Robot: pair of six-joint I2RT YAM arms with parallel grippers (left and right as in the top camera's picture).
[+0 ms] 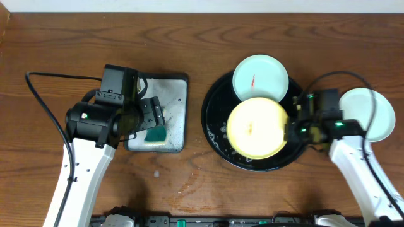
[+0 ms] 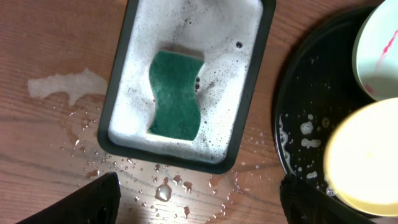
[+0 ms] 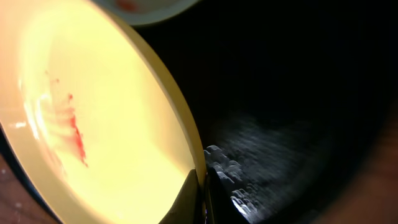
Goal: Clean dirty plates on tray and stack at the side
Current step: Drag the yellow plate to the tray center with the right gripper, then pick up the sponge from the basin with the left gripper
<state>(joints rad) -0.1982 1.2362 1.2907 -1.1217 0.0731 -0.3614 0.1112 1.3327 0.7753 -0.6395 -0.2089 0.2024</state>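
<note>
Plates: yellow round shallow plate is in the large round glossy black tray. From overhead its far edge overlaps a pale mint-green plate w/ red smear, also in the tray. A second mint-green plate lies on the brown wood-grain worktop at the R side, partly under the R arm. R pincer is clamped narrow on the yellow plate's R rim. Red streak shows on its face, so prob. not cleaned yet. L pincer is spread wide, holding nothing, above the green sponge in the soapy rectangular silver tray. Step in hand, prob.: securing the yellow plate for wiping. Next: L must drop, pinch the sponge and bring it over after R lets go of the plate. The thin wet rim may slip.
</note>
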